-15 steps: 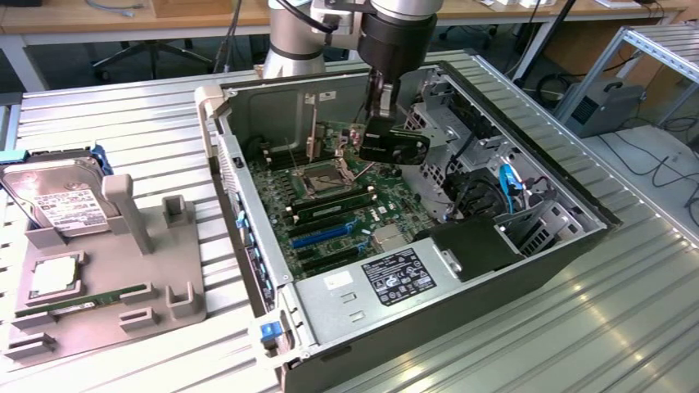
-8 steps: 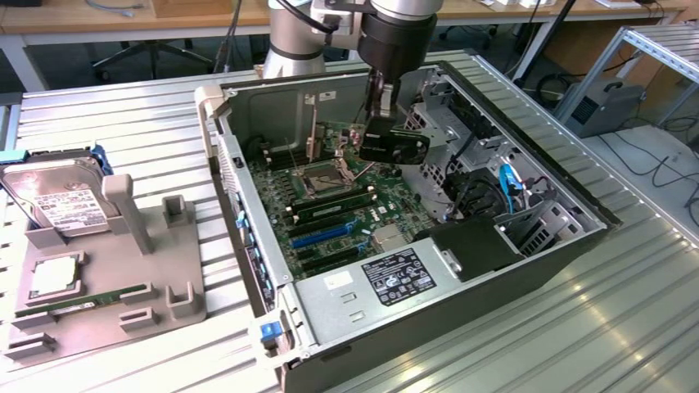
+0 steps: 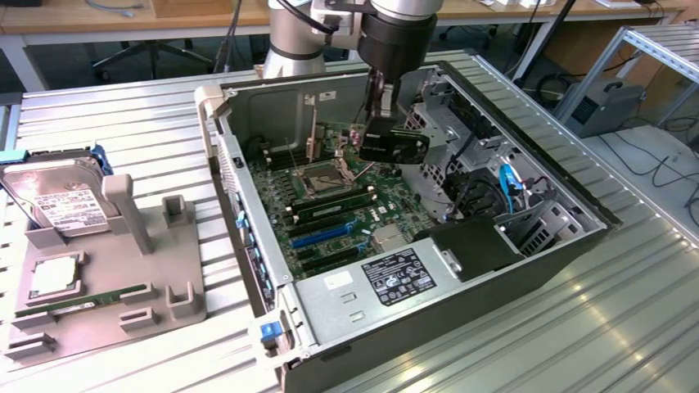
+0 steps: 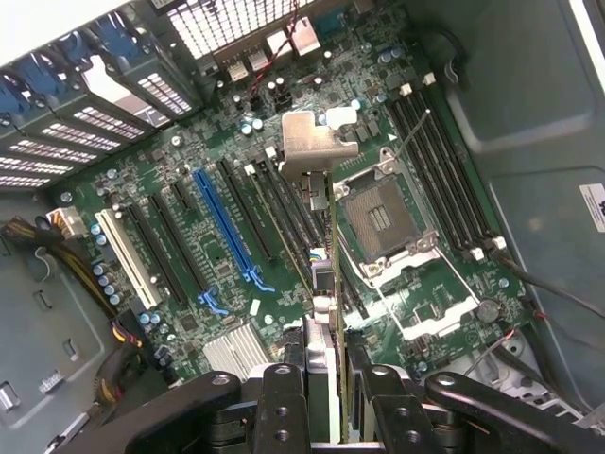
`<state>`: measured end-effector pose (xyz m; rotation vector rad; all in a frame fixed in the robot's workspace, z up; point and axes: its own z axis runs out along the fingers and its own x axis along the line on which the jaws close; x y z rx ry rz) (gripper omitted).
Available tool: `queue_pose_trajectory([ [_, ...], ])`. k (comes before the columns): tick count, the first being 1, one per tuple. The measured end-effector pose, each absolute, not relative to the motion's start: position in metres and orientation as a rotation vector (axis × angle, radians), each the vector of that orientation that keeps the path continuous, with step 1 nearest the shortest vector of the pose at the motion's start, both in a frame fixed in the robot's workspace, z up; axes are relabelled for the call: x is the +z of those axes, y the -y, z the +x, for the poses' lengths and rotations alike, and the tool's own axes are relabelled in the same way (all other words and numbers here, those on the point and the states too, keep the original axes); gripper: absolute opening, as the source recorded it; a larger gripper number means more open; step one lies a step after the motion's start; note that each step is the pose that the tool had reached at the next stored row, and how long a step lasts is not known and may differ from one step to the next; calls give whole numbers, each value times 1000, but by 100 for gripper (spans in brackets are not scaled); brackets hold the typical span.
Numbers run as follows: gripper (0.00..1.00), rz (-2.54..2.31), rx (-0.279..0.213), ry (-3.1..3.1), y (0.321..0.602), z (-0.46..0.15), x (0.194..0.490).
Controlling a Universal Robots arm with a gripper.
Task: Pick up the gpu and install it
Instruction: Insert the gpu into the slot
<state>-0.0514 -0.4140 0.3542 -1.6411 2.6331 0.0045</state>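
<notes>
Inside the open computer case (image 3: 327,323) my gripper (image 3: 385,146) hangs over the green motherboard (image 3: 327,205), near the processor socket (image 3: 327,173). It is shut on the gpu (image 4: 327,236), which the wrist view shows edge-on as a thin upright card held between the black fingers (image 4: 284,388). The card's silvery end bracket (image 4: 315,144) points toward the case's rear slot covers (image 4: 113,118). The card's lower edge floats above the board, beside the socket (image 4: 383,218) and apart from the long blue slot (image 4: 227,227). In the exterior view the gpu (image 3: 352,151) pokes out at the gripper's right.
A grey fixture tray (image 3: 142,286) at the exterior view's left carries a hard drive (image 3: 60,205), a processor chip (image 3: 55,278) and a green memory stick (image 3: 87,301). Drive cages and cables (image 3: 492,188) crowd the case's right side. The power supply (image 3: 394,278) sits at its front.
</notes>
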Motion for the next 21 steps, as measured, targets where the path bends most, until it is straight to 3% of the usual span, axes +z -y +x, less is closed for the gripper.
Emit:
queue_pose_trajectory([
  [21,28,-1675,5,-2612,414,-51,354],
])
